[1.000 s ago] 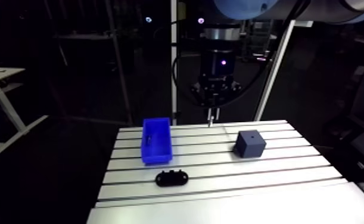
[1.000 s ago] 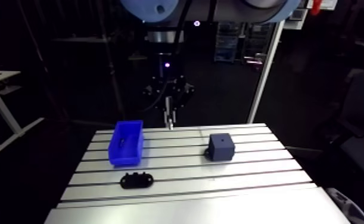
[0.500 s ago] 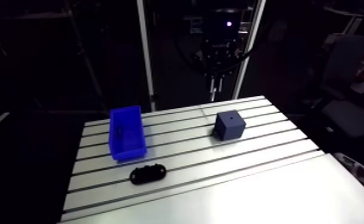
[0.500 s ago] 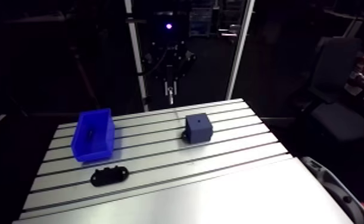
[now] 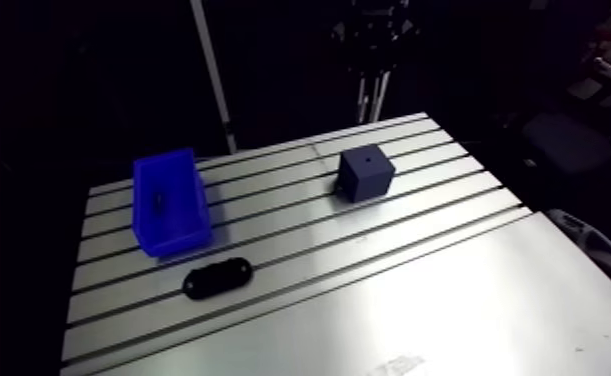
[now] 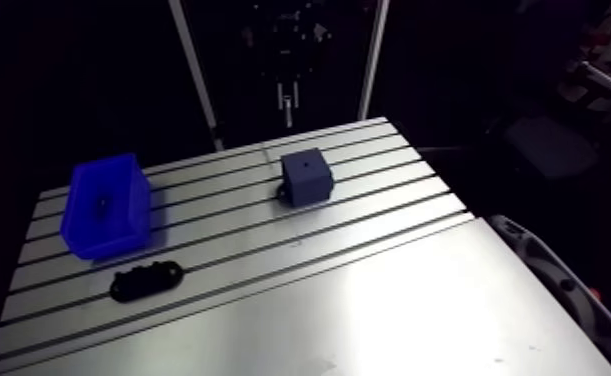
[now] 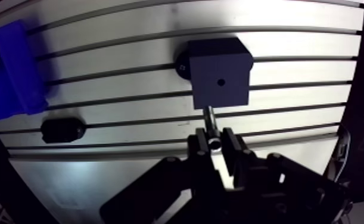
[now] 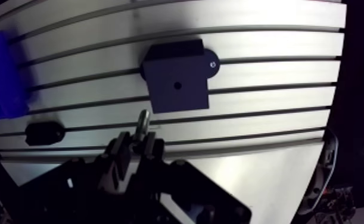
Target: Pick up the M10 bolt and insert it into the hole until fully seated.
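I have the M10 bolt (image 7: 210,121) pinched between the jaws, held clear of the tabletop (image 7: 291,71) with its shank sticking out past them. In the wrist view its tip lines up with the near edge of the dark block (image 7: 220,74), short of the hole (image 7: 220,83) in the block's top face. Well off to one side sit a blue bin (image 7: 8,68) and, near it, a black oval part (image 7: 62,129).

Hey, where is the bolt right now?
In the wrist view, the bolt is clamped between the fingers of the gripper, above the table just beside the dark block, not yet in its hole.
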Motion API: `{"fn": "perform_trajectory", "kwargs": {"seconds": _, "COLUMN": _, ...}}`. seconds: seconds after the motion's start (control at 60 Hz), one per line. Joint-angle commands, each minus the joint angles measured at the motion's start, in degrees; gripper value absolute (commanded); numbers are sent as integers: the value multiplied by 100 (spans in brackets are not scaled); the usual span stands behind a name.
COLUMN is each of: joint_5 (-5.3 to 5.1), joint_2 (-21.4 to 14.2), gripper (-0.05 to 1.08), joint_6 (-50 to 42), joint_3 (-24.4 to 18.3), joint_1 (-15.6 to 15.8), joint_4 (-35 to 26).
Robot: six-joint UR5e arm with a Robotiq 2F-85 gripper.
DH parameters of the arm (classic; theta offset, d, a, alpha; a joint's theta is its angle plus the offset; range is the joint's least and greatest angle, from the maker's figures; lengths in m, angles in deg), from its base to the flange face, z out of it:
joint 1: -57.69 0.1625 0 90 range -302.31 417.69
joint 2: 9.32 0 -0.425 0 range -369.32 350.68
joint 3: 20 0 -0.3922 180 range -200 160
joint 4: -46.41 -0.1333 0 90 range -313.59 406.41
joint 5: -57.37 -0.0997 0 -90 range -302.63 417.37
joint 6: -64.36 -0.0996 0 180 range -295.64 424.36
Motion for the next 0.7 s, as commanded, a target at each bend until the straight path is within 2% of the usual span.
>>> {"fn": "perform_trajectory", "kwargs": {"seconds": 0.017, "joint_5": 12, "joint_2": 221, "gripper": 108, "joint_6": -23, "joint_3": -253, "joint_1": -52, "joint_4": -182}}
{"fn": "perform_trajectory", "kwargs": {"seconds": 0.083, "joint_5": 43, "joint_2": 228, "gripper": 108, "joint_6": -23, "joint_3": -288, "joint_1": -52, "joint_4": -225}}
{"fn": "perform_trajectory", "kwargs": {"seconds": 0.117, "joint_5": 159, "joint_2": 230, "gripper": 108, "joint_6": -31, "joint_3": -292, "joint_1": -52, "joint_4": -230}}
{"fn": "perform_trajectory", "kwargs": {"seconds": 0.167, "joint_5": 221, "joint_2": 245, "gripper": 108, "joint_6": -39, "joint_3": -284, "joint_1": -60, "joint_4": -222}}
{"fn": "perform_trajectory", "kwargs": {"seconds": 0.183, "joint_5": 282, "joint_2": 269, "gripper": 108, "joint_6": -41, "joint_3": -276, "joint_1": -68, "joint_4": -206}}
{"fn": "perform_trajectory", "kwargs": {"seconds": 0.25, "joint_5": 326, "joint_2": 323, "gripper": 108, "joint_6": -41, "joint_3": -267, "joint_1": -77, "joint_4": -180}}
{"fn": "perform_trajectory", "kwargs": {"seconds": 0.55, "joint_5": 328, "joint_2": 432, "gripper": 108, "joint_6": -66, "joint_3": -162, "joint_1": -96, "joint_4": -63}}
{"fn": "perform_trajectory", "kwargs": {"seconds": 0.583, "joint_5": 287, "joint_2": 432, "gripper": 108, "joint_6": -99, "joint_3": -152, "joint_1": -103, "joint_4": -70}}
{"fn": "perform_trajectory", "kwargs": {"seconds": 0.7, "joint_5": 249, "joint_2": 432, "gripper": 108, "joint_6": -102, "joint_3": -118, "joint_1": -165, "joint_4": -72}}
